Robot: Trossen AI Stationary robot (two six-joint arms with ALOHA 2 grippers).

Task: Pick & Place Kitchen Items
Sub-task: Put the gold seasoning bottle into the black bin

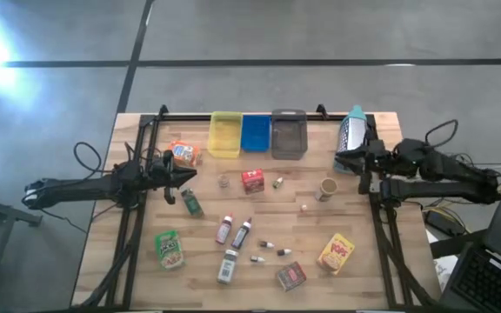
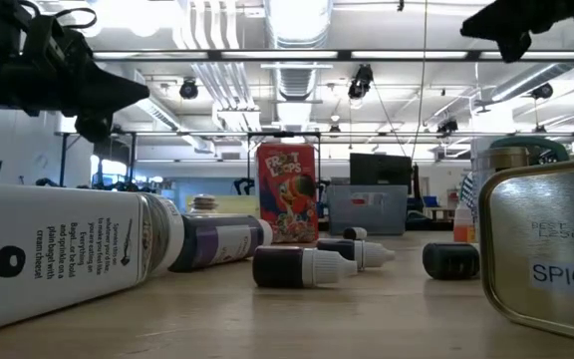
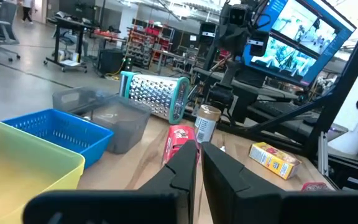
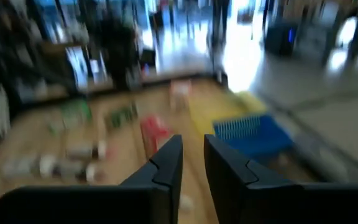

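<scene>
Groceries lying scattered mid-table, red box [image 1: 252,180] nearest trays [image 1: 256,135]. Left gripper [image 1: 187,176] hovering closed, empty; right gripper [image 1: 346,159] nearly closed, empty. Advice: open wide before descending squarely over one item.

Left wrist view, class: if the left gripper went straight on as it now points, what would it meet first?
Probably the small red snack box, directly ahead of the shut left gripper; the labelled can stands just beyond. Depth is uncertain.

Wooden table [image 1: 146,261] with 3 trays [image 1: 256,135], a grater [image 1: 351,130] and scattered kitchen items [image 1: 252,180].
</scene>
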